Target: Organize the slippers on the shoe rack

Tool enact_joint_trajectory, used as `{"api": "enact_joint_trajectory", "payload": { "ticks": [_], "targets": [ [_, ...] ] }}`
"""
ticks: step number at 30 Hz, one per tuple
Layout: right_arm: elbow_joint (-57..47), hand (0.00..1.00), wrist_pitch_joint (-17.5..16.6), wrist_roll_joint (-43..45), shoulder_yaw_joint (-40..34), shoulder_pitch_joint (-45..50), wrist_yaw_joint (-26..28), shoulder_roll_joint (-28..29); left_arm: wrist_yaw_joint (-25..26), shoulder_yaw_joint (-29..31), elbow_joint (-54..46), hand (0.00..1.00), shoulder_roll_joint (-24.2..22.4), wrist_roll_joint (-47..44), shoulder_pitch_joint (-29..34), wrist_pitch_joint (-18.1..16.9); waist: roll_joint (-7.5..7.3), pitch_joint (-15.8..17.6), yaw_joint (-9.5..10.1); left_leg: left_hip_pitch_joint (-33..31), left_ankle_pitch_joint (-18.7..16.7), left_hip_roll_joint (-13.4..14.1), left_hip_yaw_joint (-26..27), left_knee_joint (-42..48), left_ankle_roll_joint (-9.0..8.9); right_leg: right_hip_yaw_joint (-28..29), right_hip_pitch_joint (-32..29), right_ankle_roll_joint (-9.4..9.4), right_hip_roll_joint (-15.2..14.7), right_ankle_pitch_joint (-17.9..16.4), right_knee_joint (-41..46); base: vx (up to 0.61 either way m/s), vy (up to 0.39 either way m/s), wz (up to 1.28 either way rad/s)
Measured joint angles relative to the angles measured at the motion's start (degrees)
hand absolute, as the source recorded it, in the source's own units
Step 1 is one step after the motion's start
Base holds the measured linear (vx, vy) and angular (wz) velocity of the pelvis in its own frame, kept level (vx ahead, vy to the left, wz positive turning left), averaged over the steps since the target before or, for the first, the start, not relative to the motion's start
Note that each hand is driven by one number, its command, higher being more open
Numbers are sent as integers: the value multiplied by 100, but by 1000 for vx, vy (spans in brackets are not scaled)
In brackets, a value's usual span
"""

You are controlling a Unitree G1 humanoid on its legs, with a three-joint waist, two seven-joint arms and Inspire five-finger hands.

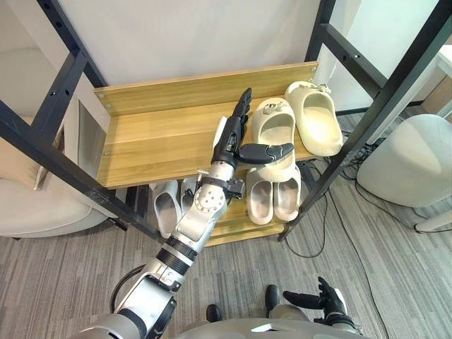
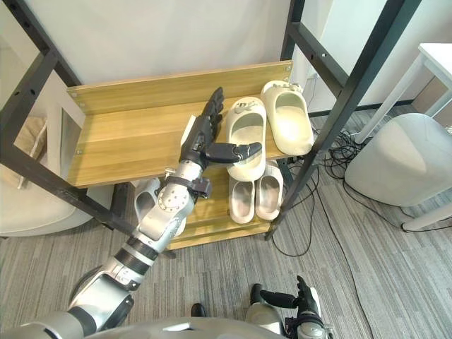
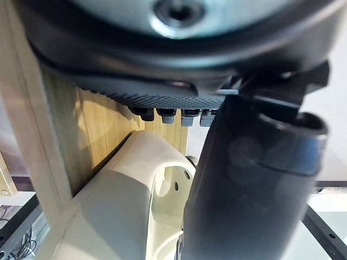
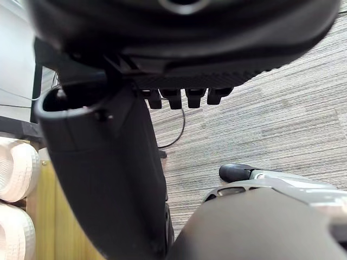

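Note:
Two cream slippers lie on the wooden upper shelf (image 1: 152, 141) at its right end: a nearer one (image 1: 277, 127) and a second one (image 1: 316, 116) beside it on the right. My left hand (image 1: 229, 141) is open. Its straight fingers lie along the nearer slipper's left side and its thumb (image 1: 267, 150) reaches across the heel end. The left wrist view shows that slipper (image 3: 124, 189) just past the fingertips. My right hand (image 1: 323, 299) hangs low over the carpet, open and holding nothing.
On the lower shelf (image 1: 236, 227) stand a cream pair (image 1: 273, 198) and a pale grey pair (image 1: 167, 205). Black frame bars (image 1: 60, 168) cross in front of the rack on both sides. A white pouf (image 1: 409, 162) and floor cables (image 1: 321, 226) are to the right.

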Motion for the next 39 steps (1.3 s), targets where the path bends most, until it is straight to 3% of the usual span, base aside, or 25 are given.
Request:
{"api": "enact_joint_trajectory", "payload": {
  "ticks": [10,29,39],
  "targets": [
    [-13,100,0,-2,3,-16,48,-25,35,49,-296,100,77,-13,93,147,58,49,23,0,16,30,-30,4,16,-36,16,-8,27,-5,4,-1,0,0],
    [5,100,66,0,78,-11,138,-89,-317,43,-1431,100,325,-450,1188,176,59,101,202,-11,16,14,-271,150,19,-288,197,-16,-5,-37,5,-13,-3,6],
    [16,100,69,-1,239,-13,154,-167,-598,-245,-1713,100,503,-699,1374,178,74,91,286,-17,17,-15,-324,150,21,-333,217,-12,-22,-44,7,6,0,2]
  ]
}}
